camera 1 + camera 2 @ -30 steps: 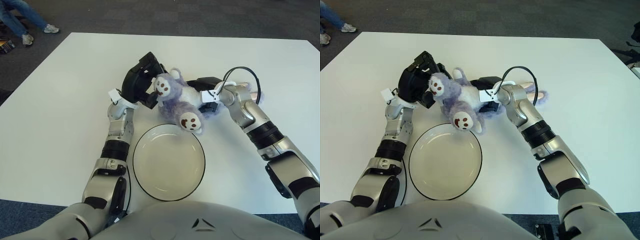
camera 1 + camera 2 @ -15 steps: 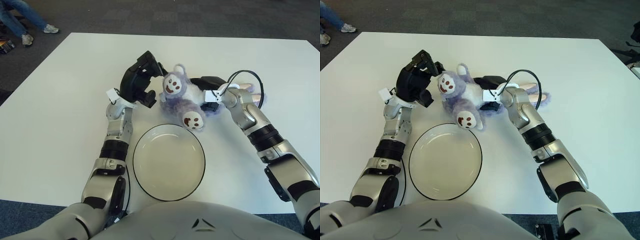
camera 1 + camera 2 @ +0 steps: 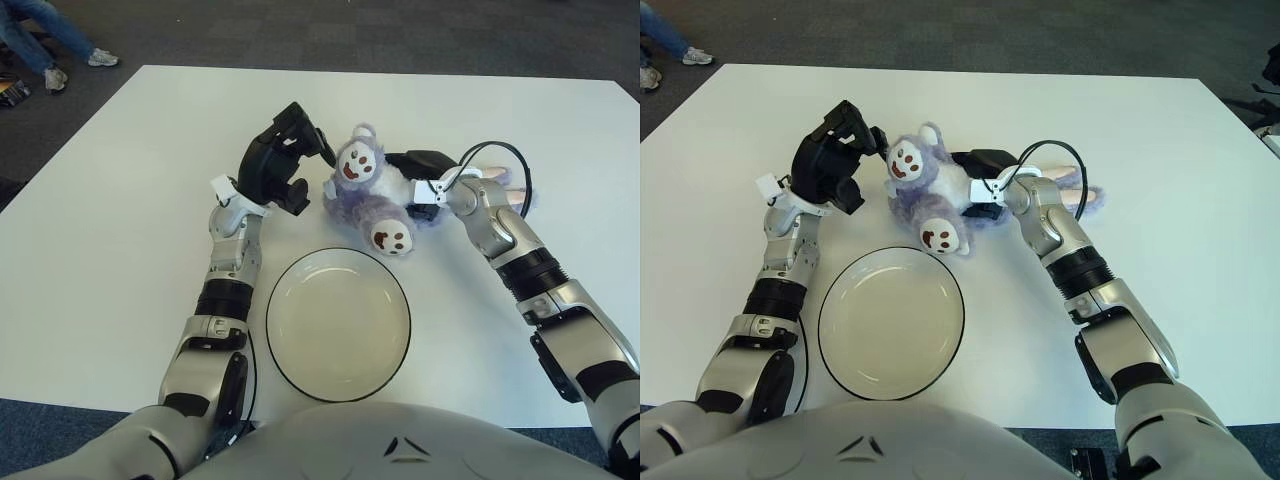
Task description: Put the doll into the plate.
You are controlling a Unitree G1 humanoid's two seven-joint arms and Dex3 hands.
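Observation:
The doll (image 3: 366,192), a purple plush with white paw soles, lies on the white table (image 3: 120,200) just beyond the far rim of the plate (image 3: 338,325). One sole points at the plate and the other faces up. The white plate has a dark rim and holds nothing. My right hand (image 3: 412,184) presses into the doll's right side and looks closed on its body; the plush hides the fingers. My left hand (image 3: 288,160) hovers just left of the doll with fingers spread, a small gap between them and the plush.
A black cable (image 3: 492,148) loops above my right wrist. A person's feet (image 3: 60,62) stand on the dark carpet past the table's far left corner. Bare table stretches to both sides of the plate.
The doll has turned and shifted to the right, away from my left hand. My left hand has barely moved.

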